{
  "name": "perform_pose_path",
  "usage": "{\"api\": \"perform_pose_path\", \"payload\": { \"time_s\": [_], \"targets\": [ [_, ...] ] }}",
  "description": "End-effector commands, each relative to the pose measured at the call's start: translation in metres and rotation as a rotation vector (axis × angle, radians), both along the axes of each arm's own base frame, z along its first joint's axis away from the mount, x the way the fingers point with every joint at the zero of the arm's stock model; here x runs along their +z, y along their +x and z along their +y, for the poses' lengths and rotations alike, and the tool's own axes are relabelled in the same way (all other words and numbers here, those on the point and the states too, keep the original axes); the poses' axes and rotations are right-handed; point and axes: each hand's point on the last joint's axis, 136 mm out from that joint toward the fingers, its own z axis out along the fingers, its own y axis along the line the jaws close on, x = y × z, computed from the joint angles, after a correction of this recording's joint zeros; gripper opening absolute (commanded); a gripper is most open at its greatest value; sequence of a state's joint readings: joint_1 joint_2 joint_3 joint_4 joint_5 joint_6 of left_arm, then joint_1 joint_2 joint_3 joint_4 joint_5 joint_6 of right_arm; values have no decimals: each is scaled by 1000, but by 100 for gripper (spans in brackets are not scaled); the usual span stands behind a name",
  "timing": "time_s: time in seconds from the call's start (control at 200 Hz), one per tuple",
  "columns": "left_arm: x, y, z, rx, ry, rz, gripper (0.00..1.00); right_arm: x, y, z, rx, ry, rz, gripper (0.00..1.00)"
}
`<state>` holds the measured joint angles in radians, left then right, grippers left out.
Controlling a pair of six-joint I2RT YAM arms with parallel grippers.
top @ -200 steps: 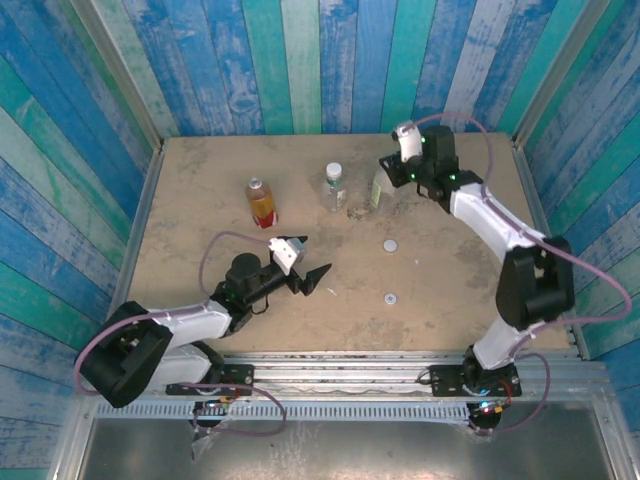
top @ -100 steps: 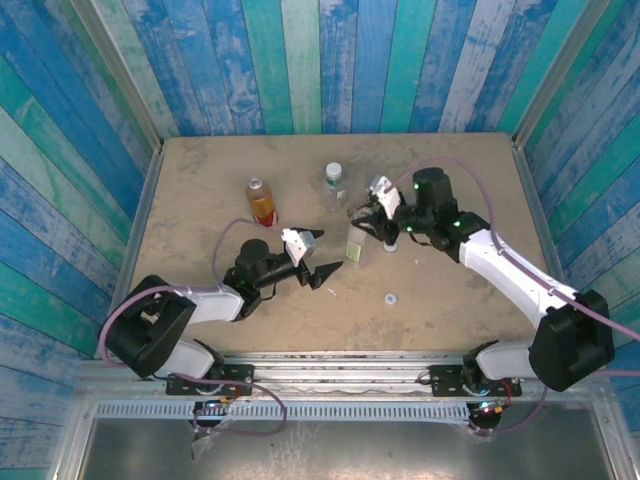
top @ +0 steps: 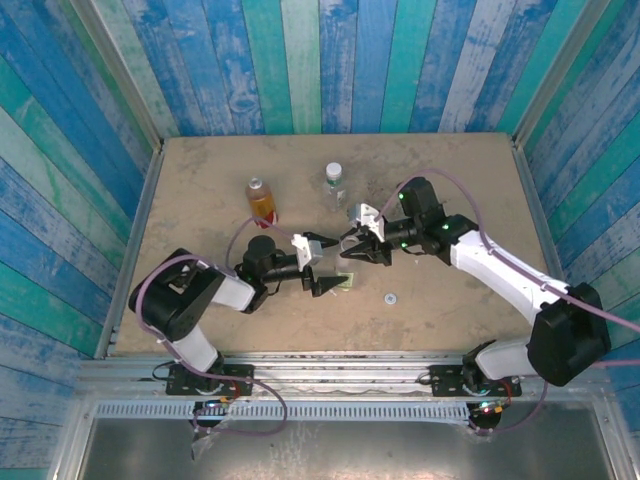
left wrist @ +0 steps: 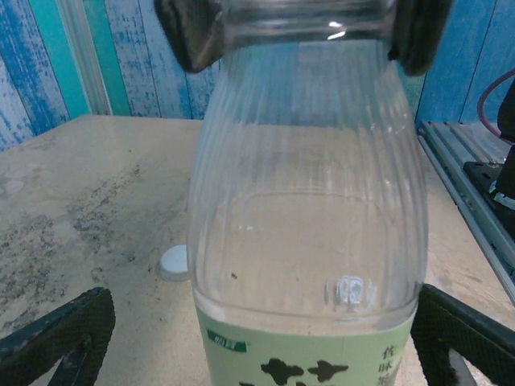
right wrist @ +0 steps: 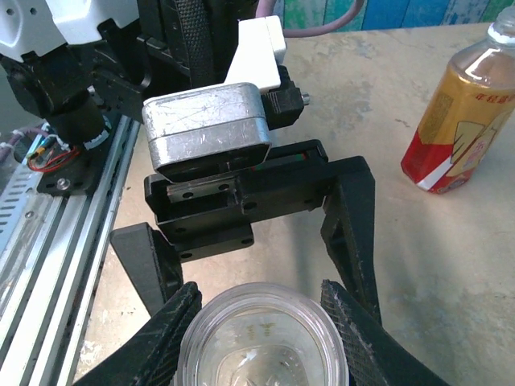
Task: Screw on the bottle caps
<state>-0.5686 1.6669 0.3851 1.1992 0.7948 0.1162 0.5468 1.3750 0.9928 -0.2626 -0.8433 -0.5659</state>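
My right gripper (top: 352, 256) (right wrist: 261, 342) is shut on the neck of the short clear bottle (top: 345, 283) (left wrist: 310, 241) with the green label. Its open mouth (right wrist: 261, 334) faces the right wrist camera and has no cap on it. My left gripper (top: 332, 268) (left wrist: 257, 346) is open, one finger (left wrist: 56, 338) on each side of the bottle's lower body, not touching. The bottle's base is hidden. One white cap (left wrist: 173, 261) lies behind the bottle and another cap (top: 390, 297) lies to the right. The orange bottle (top: 262, 202) (right wrist: 455, 121) and the taller clear bottle (top: 335, 186) stand at the back.
The tabletop (top: 200, 170) is sandy and is bounded by blue-green plank walls. A metal rail (right wrist: 56, 241) runs along the near edge by the arm bases. The left arm's body (right wrist: 209, 141) stands close in front of the right wrist.
My right gripper has carried the short bottle from the back right down to the front centre. The left arm has reached right, so its open fingers now flank the bottle.
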Motion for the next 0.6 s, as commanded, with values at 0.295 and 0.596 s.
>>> {"api": "perform_pose_path", "payload": {
  "time_s": [0.295,0.596],
  "targets": [
    [3,2,-8,-40,-49,-37,87,-3,0,16,41,33,26,27],
    [-2,7,-9,-24,-40,-23,70,-6,3,22,30,28,38,27]
  ]
}}
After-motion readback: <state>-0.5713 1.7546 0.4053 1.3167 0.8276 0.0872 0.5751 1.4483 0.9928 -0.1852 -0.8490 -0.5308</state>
